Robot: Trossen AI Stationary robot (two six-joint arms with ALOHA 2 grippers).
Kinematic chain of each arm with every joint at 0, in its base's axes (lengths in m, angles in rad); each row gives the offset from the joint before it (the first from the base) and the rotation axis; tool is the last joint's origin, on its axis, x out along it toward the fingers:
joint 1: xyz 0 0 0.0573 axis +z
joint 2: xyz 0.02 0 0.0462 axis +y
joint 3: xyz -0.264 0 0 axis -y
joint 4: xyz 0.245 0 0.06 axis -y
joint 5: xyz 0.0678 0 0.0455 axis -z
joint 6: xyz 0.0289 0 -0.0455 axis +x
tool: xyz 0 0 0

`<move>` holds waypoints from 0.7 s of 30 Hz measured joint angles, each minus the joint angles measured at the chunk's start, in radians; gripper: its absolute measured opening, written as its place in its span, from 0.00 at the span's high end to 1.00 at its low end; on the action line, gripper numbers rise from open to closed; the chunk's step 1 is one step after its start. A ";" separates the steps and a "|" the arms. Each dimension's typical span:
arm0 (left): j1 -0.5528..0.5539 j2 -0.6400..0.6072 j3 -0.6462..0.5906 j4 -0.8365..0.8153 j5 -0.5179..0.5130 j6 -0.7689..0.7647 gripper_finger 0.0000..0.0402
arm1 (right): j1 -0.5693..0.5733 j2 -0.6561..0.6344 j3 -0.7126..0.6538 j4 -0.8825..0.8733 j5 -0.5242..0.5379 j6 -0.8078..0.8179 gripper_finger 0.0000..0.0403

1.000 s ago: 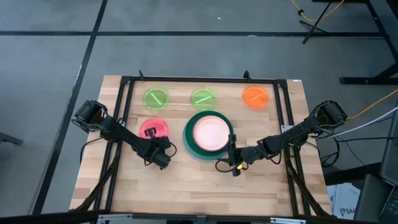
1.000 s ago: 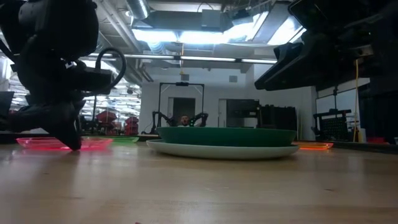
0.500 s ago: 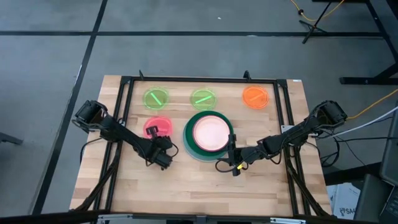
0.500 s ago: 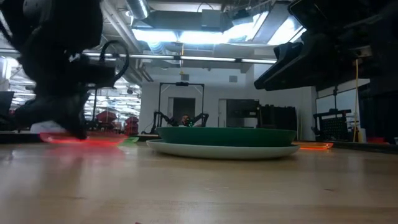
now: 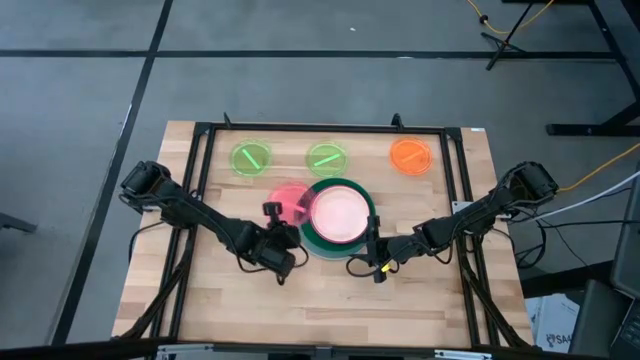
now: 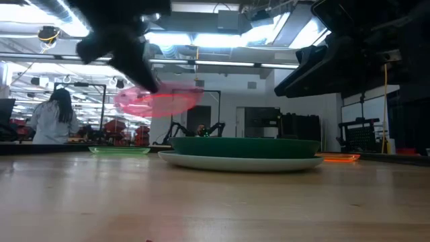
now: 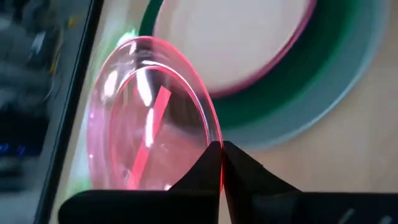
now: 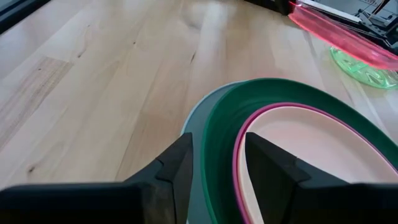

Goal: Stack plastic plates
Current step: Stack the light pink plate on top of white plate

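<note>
The small pink plate (image 5: 292,203) is in the air at the left edge of the stack (image 5: 338,215), held by my left gripper (image 5: 271,210). It also shows in the low view (image 6: 158,101). The stack is a light blue plate (image 8: 194,118), then dark green (image 8: 217,124), magenta and cream (image 8: 311,149). My right gripper (image 8: 221,165) is open above the stack's near rim, one finger on each side of the green rim, touching nothing. Two lime green plates (image 5: 250,157) (image 5: 327,157) and an orange plate (image 5: 410,155) lie flat along the far side. My left gripper pinches the pink plate's rim (image 7: 211,134) between its two fingers (image 7: 202,174), at the plate's near-left edge. The fingers come from the near side, pointing toward the far edge. The plate is lifted clear of the table, slightly tilted, and reaches out beyond the fingertips.
A black metal frame (image 5: 205,140) runs around the work area on the wooden table (image 5: 320,300). The near half of the table is bare wood. A person (image 6: 57,117) shows in the room behind.
My left gripper has risen from the table and moved right toward the stack, carrying the pink plate. The plate lay flat on the wood a second ago; now it is lifted clear and hangs over the stack's left edge. My right arm has kept still.
</note>
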 joint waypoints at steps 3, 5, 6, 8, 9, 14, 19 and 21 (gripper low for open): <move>0.012 0.000 0.001 0.135 0.043 0.112 1.00 | 0.000 -0.002 0.000 -0.002 0.000 -0.010 0.66; 0.027 0.000 0.001 0.218 0.074 0.160 1.00 | 0.001 -0.014 0.000 -0.018 -0.002 -0.020 0.66; 0.033 0.000 0.001 0.253 0.088 0.187 1.00 | 0.001 -0.026 0.000 -0.034 -0.001 -0.024 0.66; 0.043 0.000 0.001 0.310 0.114 0.244 0.99 | 0.001 -0.060 0.000 -0.077 -0.002 -0.025 0.66; 0.048 0.001 0.001 0.338 0.126 0.269 0.99 | 0.001 -0.079 0.000 -0.099 -0.002 -0.023 0.66; 0.079 0.052 0.001 0.484 0.163 0.368 0.99 | 0.001 -0.192 0.000 -0.212 -0.002 0.022 0.66; 0.110 0.129 0.001 0.596 0.181 0.436 0.99 | 0.001 -0.269 -0.001 -0.308 -0.032 0.083 0.66; 0.120 0.150 0.001 0.622 0.186 0.438 0.99 | 0.001 -0.278 0.000 -0.314 -0.040 0.091 0.66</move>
